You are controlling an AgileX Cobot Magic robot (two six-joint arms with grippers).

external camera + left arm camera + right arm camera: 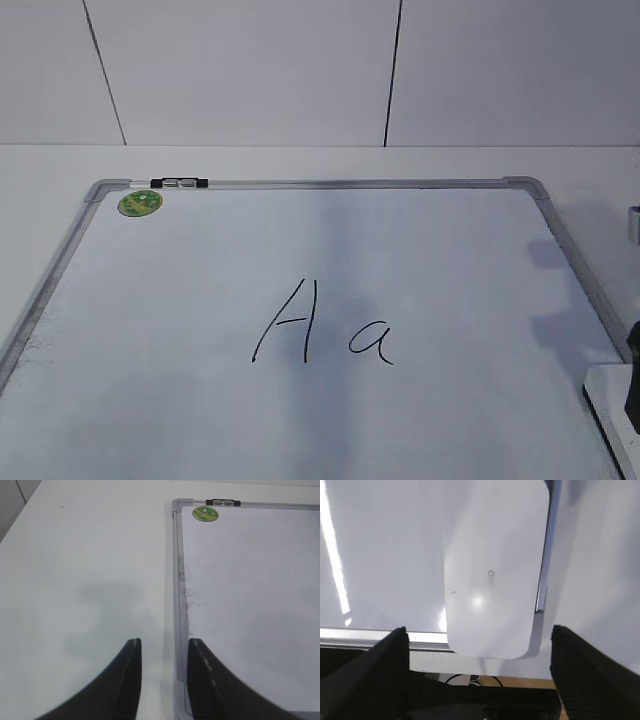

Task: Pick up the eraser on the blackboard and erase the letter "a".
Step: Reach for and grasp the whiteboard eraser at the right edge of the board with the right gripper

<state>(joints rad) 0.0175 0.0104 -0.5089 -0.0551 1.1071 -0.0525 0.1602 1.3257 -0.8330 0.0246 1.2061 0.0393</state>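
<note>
I see the blackboard (pixel 300 260), really a white dry-erase board with a grey metal frame and rounded grey corners, lying flat on the table, a round green sticker in its far-left corner. Near the board's middle I read the letter "a" (pixel 371 341) in thin black marker, lowercase, intact, just right of a taller capital. The eraser (pixel 495 570), a white rounded oblong block with a tiny grey mark on top, lies flat at the board's near-right corner, overlapping the frame.
</note>
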